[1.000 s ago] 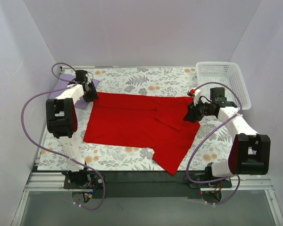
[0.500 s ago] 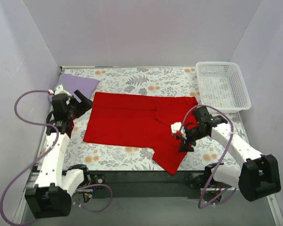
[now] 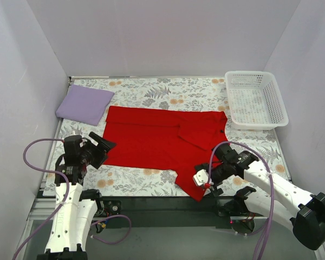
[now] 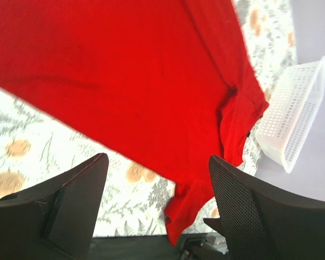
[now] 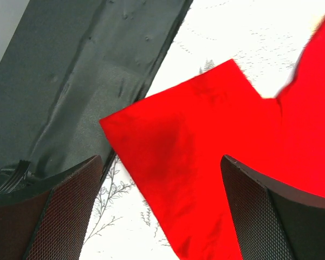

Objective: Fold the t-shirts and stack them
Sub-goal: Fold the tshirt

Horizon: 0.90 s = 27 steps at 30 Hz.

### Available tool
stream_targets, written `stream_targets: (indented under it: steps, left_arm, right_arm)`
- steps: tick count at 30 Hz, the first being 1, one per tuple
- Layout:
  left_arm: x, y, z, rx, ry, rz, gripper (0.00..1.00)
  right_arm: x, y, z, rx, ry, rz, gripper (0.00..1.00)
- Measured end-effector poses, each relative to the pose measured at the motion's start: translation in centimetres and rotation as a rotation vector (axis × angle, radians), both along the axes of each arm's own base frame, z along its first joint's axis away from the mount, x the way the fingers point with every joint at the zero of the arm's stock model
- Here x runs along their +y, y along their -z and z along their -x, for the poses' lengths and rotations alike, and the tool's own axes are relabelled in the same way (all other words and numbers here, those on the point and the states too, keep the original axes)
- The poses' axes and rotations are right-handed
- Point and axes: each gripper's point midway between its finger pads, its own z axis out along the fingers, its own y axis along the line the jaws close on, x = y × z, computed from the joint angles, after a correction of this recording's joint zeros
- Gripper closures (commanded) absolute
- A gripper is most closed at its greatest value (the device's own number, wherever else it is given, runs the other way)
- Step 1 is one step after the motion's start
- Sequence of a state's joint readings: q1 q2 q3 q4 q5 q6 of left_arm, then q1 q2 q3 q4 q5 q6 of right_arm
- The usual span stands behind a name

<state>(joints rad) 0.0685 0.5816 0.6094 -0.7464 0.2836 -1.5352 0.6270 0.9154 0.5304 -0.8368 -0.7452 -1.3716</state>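
Note:
The red t-shirt [image 3: 157,142] lies spread flat on the table, one sleeve [image 3: 190,186] reaching the near edge. The lavender t-shirt [image 3: 85,103] sits folded at the back left corner. My left gripper [image 3: 104,147] hovers open by the red shirt's near left corner, nothing between its fingers [image 4: 75,201]; its wrist view looks along the red cloth [image 4: 124,81]. My right gripper [image 3: 206,180] hangs open over the near sleeve [image 5: 189,151], its fingers [image 5: 272,216] wide apart on either side and above the cloth.
A white lattice basket [image 3: 256,100] stands at the back right; it also shows in the left wrist view as the basket [image 4: 295,114]. A grey floral cloth [image 3: 168,92] covers the table. A dark strip [image 5: 70,81] marks the table's near edge.
Both arms have drawn back from the far side of the shirt toward the near edge. Both grippers have opened. The lavender shirt is now uncovered.

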Motion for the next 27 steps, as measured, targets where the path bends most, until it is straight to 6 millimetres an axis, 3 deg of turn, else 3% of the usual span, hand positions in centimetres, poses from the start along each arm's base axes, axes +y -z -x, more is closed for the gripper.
stream_targets:
  steps: [5,13,21,27]
  left_arm:
    - [0.3,2.5,1.6,0.174,-0.069,0.036,0.28]
    - [2.4,5.9,3.3,0.386,-0.238,-0.007,0.36]
    - [4.6,8.6,2.8,0.507,-0.364,-0.082,0.47]
    - [6.3,11.4,1.7,0.593,-0.450,-0.147,0.49]
  right_arm:
    - [0.1,0.6,-0.1,-0.018,-0.007,0.024,0.07]
    - [0.2,1.0,-1.1,-0.031,0.033,0.046,0.11]
    - [0.2,1.2,-1.5,-0.031,0.056,0.061,0.13]
    - [0.1,1.3,-1.6,-0.028,0.070,0.069,0.14]
